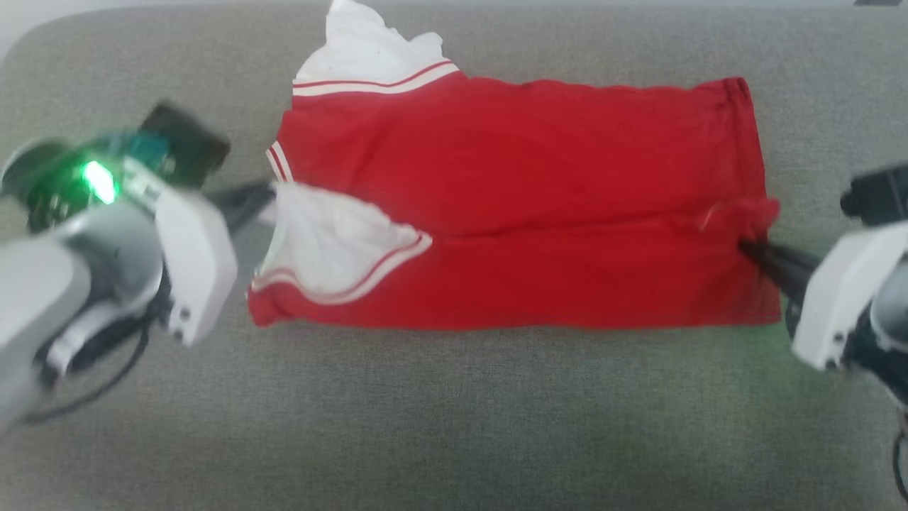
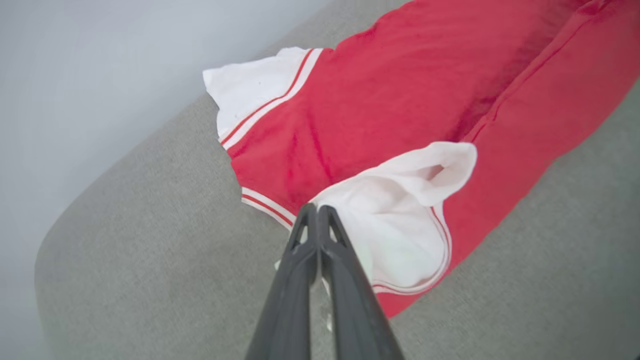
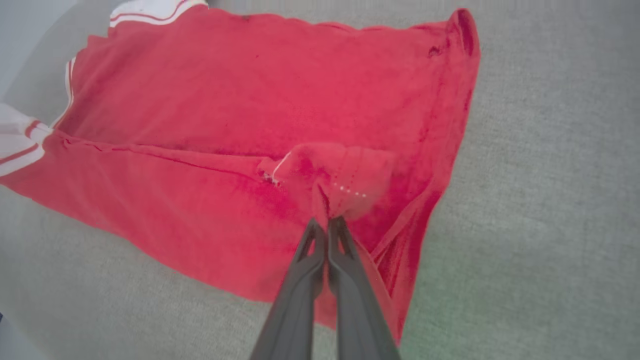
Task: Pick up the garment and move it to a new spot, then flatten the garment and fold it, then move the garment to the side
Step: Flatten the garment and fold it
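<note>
The red shirt point(image 1: 532, 177) lies folded by the far edge of the grey cushion point(image 1: 454, 426). The left claw point(image 2: 317, 210) pinches its white sleeve point(image 2: 395, 220). The right claw point(image 3: 327, 220) pinches the red hem point(image 3: 350, 172).

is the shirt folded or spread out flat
Partly folded: the shirt has its near edge doubled over its middle, a white sleeve lying on the red. The left gripper and right gripper pinch the flap's ends.

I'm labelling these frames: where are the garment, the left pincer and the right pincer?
garment point(image 1: 525, 163), head view, red body panel.
left pincer point(image 2: 318, 210), left wrist view, tips pinching white sleeve.
right pincer point(image 3: 327, 222), right wrist view, tips pinching red fold.
</note>
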